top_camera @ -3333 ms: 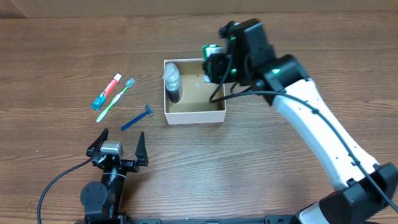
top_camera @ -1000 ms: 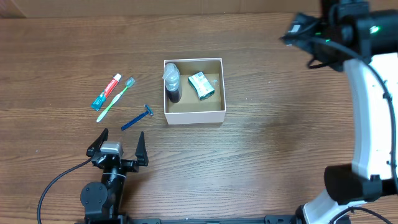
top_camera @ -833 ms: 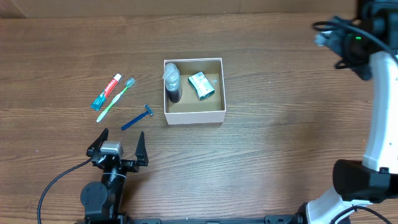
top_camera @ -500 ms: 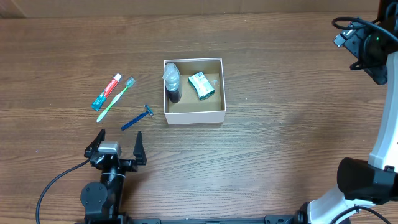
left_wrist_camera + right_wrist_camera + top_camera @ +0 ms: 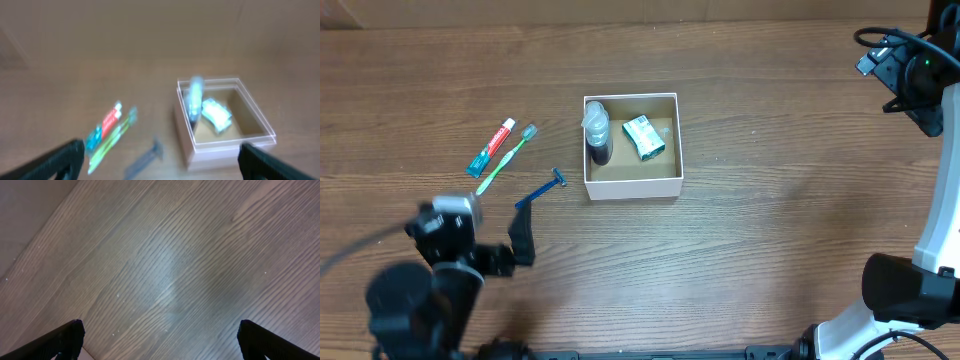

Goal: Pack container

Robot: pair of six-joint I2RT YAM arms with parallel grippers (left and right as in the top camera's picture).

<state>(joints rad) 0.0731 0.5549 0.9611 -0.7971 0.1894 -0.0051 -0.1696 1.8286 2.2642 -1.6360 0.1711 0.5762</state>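
Observation:
The container (image 5: pixel 632 187), a white-walled box with a brown bottom, stands mid-table. In it are a dark bottle (image 5: pixel 595 135) and a green packet (image 5: pixel 643 137). Left of it lie a toothpaste tube (image 5: pixel 492 147), a green toothbrush (image 5: pixel 507 158) and a blue razor (image 5: pixel 540 189). My left gripper (image 5: pixel 472 235), blurred with motion, is open in front of the razor. In the left wrist view the container (image 5: pixel 230 152), toothpaste (image 5: pixel 105 125), toothbrush (image 5: pixel 115 142) and razor (image 5: pixel 145 160) lie ahead of the left gripper (image 5: pixel 160 146). My right gripper (image 5: pixel 880 75) is open at the far right, and the right gripper (image 5: pixel 160 330) is over bare wood.
The wooden table (image 5: pixel 770 230) stretches right of the box. A pale strip (image 5: pixel 30 225) borders the wood in the right wrist view. The right arm's white links (image 5: pixel 940 200) run down the right edge.
The right gripper left the green packet in the box and swung to the far right, where it now holds still. The left arm has just risen from its resting place.

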